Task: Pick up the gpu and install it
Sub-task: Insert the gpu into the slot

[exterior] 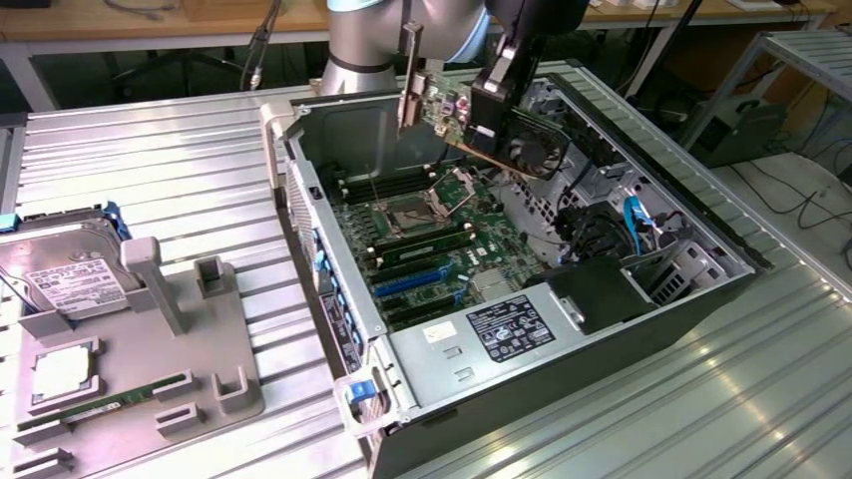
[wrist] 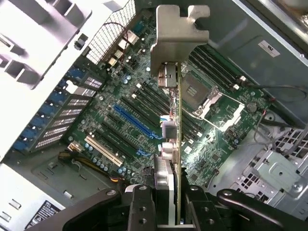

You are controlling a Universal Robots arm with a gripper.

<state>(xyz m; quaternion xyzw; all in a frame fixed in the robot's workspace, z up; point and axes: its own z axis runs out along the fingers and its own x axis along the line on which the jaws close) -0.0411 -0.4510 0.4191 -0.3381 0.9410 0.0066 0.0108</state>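
The computer case [exterior: 353, 130] lies open on the table [exterior: 160, 160], with the motherboard [exterior: 440, 239] on its floor and the power supply [exterior: 513, 329] at its near end. The gpu [exterior: 460, 115] hangs above the motherboard's far end, clamped in the gripper [wrist: 168, 197]. On the exterior view's left, apart from the case, a tray [exterior: 134, 349] carries the hard drive [exterior: 67, 279] and the memory stick [exterior: 100, 404].

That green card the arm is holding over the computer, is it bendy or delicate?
Probably stiff: the gpu hangs straight from the jaws without sagging. It is likely heavier on one face, since the black fan sits there. Probably fragile too: bare parts and connectors show behind its metal bracket.
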